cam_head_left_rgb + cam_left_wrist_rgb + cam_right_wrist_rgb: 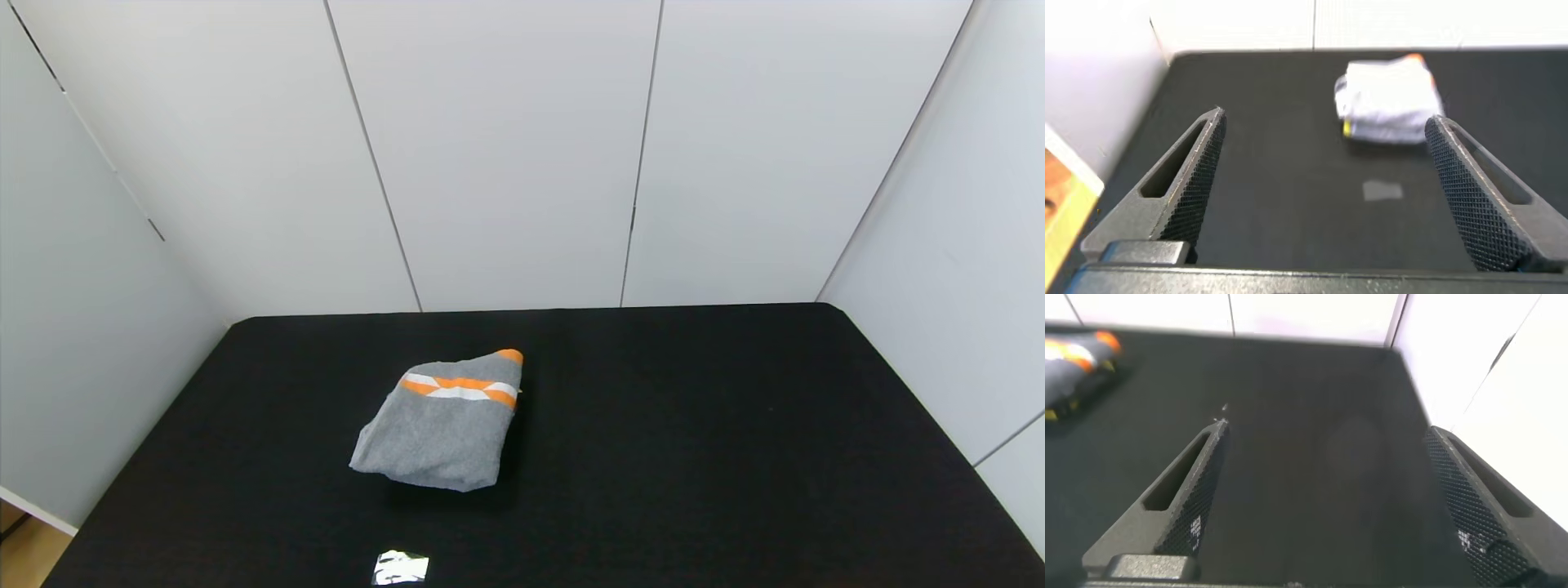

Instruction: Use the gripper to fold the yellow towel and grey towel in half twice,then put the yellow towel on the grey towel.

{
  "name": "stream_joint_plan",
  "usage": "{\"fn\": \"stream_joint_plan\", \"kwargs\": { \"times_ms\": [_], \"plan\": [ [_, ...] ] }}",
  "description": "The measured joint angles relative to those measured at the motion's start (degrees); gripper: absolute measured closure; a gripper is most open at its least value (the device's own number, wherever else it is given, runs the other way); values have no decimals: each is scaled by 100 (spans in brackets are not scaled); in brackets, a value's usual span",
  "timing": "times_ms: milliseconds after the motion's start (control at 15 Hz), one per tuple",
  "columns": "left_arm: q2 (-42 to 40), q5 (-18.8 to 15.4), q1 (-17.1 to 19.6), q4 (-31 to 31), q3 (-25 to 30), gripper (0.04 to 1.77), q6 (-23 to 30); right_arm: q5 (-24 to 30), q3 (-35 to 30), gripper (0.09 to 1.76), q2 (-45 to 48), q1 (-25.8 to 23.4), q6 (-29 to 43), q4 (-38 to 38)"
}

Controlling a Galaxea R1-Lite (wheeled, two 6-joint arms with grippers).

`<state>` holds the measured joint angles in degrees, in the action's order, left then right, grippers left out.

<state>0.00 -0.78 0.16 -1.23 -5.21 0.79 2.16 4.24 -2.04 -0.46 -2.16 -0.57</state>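
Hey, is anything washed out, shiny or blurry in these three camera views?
Head view: sharp, with one bright glare patch on the black table. Left wrist view: the grey towel is overexposed to near white and soft. Right wrist view: the towel at the frame edge is blurred; the right tool is crisper.
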Motion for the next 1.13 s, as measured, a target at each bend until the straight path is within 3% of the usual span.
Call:
{"fn": "stream_joint_plan", "kwargs": {
  "times_ms": [267, 1133],
  "plan": [
    [0, 29, 0, 152, 479, 9, 33, -115, -384, 14, 168, 39, 55, 73],
    [-2, 21, 0, 166, 521, 9, 22, -121, -419, 14, 201, 28, 115, 76]
  ]
}}
